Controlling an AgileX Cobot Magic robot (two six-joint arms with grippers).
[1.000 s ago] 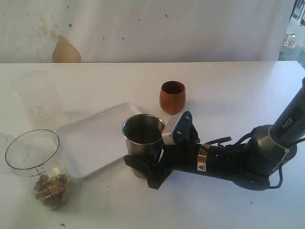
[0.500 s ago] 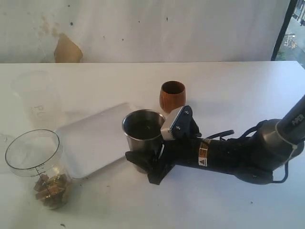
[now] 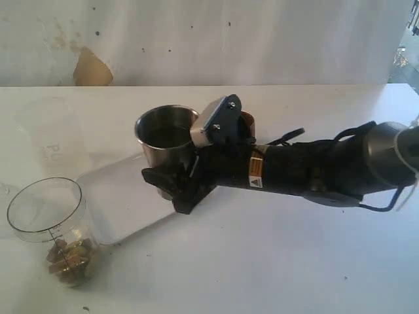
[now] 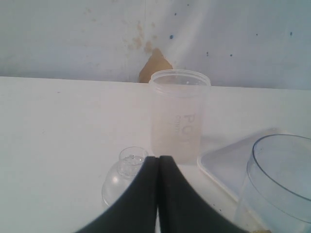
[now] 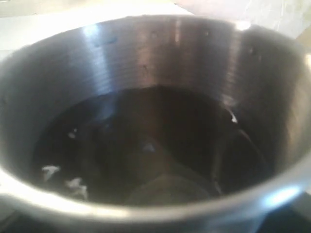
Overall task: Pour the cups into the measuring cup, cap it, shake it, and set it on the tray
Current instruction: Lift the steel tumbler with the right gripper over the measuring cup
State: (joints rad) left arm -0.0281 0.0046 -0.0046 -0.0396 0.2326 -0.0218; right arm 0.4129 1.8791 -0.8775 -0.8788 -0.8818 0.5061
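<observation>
Two claws differed: the left claw sat pinched shut and empty beside the upright measuring cup. Rightward, over the tray's right edge, the right claw clasped the steel tumbler upright, so pouring meant travelling left and nearer.

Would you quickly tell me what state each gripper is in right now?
Left gripper: shut, holding nothing.
Right gripper: closed on the tumbler.

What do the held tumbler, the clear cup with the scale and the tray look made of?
The tumbler: apparently stainless steel, brushed, with bright glints on its wall. The measuring cup: probably clear plastic; brown pieces inside show through. The tray: white, smooth; likely plastic, not certain.
</observation>
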